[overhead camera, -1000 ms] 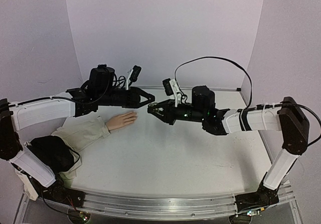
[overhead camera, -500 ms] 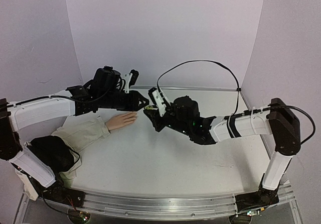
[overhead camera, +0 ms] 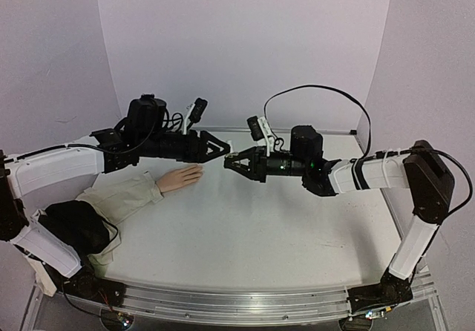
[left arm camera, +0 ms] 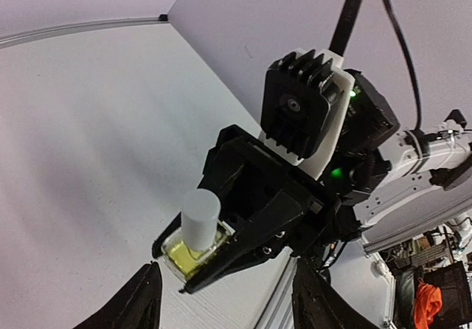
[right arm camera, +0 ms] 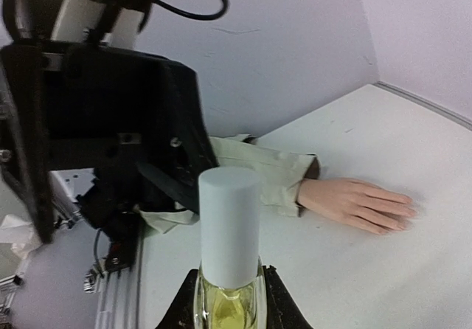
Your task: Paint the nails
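My right gripper is shut on a small bottle of yellowish-green polish, held above the table with its white cap on. The cap points at my left gripper. In the left wrist view that gripper's black fingers stand open on either side of the cap, short of touching it. The peach mannequin hand lies flat on the table at the left, below the left gripper, in a beige sleeve. Its nails are too small to make out.
A black cloth bundle lies on the sleeve's near end by the left arm's base. The white table is backed by lilac walls. A metal rail runs along the near edge. The right arm's cable loops above its wrist.
My left gripper's jaws have opened off the bottle's cap. The right wrist swung left toward the hand, then came back right, still holding the bottle.
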